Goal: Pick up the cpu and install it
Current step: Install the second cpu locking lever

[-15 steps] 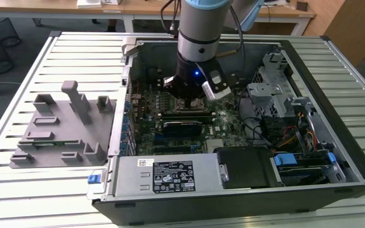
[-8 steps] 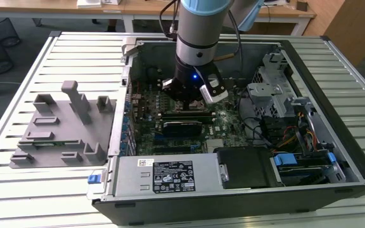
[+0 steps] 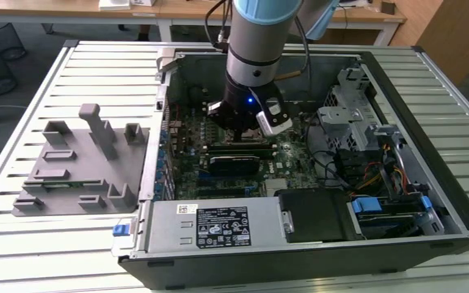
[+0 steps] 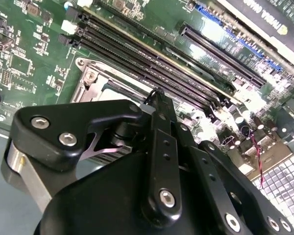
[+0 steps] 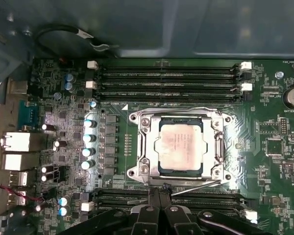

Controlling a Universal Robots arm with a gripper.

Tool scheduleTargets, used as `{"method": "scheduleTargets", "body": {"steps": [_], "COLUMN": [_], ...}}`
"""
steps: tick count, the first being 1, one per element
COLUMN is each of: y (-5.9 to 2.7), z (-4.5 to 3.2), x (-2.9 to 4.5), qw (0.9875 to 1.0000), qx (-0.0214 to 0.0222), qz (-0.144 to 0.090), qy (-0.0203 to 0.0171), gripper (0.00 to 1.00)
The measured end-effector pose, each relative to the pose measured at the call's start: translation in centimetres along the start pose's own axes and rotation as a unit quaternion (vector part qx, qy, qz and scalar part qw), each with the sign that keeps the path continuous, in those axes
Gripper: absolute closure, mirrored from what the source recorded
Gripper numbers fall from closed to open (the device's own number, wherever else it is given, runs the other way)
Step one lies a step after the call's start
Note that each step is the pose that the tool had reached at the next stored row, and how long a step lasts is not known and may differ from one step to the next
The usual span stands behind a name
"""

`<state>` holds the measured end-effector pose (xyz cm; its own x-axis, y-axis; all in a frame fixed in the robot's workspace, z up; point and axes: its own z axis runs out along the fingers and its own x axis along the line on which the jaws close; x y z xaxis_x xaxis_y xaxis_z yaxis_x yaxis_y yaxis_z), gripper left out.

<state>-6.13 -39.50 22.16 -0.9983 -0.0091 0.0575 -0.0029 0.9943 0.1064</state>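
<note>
I see the cpu (image 5: pixel 181 146), a pale silvery square, lying flat inside the metal socket frame (image 5: pixel 143 147) on the motherboard (image 5: pixel 269 142).

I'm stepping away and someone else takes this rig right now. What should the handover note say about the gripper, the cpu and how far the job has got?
Gripper: down inside the open computer case, over the motherboard at the edge of the socket frame. It carries nothing visible.
Cpu: lying flat inside the socket frame, silvery top up, between the memory slots.
Done: the cpu is placed in the socket.
Left: whether it is fully seated, and the frame latched, cannot be judged from these views.
</note>
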Motion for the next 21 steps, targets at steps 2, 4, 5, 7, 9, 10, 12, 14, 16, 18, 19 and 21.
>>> {"method": "scheduleTargets", "body": {"steps": [2, 4, 5, 7, 9, 10, 12, 14, 16, 18, 19, 21], "y": [-0.23, -0.29, -0.30, -0.31, -0.33, -0.33, -0.34, -0.36, -0.37, -0.38, -0.39, -0.40], "z": [0.06, 0.15, 0.20, 0.30, 0.42, 0.49, 0.64, 0.81, 0.91, 1.01, 1.08, 1.21], "x": [0.07, 0.14, 0.18, 0.30, 0.51, 0.64, 0.90, 1.12, 1.29, 1.40, 1.43, 1.46], "qw": [1.0000, 1.0000, 1.0000, 1.0000, 1.0000, 1.0000, 1.0000, 1.0000, 1.0000, 1.0000, 1.0000, 1.0000], "qx": [0.0000, -0.0001, -0.0001, 0.0000, 0.0000, 0.0000, 0.0000, 0.0000, 0.0000, -0.0007, -0.0012, -0.0025], "qz": [0.000, 0.000, 0.000, 0.000, 0.000, 0.000, 0.000, 0.000, 0.000, 0.000, 0.000, 0.000], "qy": [0.0003, 0.0005, 0.0006, 0.0007, 0.0008, 0.0008, 0.0008, 0.0007, 0.0008, 0.0007, 0.0008, 0.0007], "gripper": [0.89, 0.89, 0.89, 0.89, 0.89, 0.89, 0.89, 0.89, 0.89, 0.89, 0.89, 0.89]}}
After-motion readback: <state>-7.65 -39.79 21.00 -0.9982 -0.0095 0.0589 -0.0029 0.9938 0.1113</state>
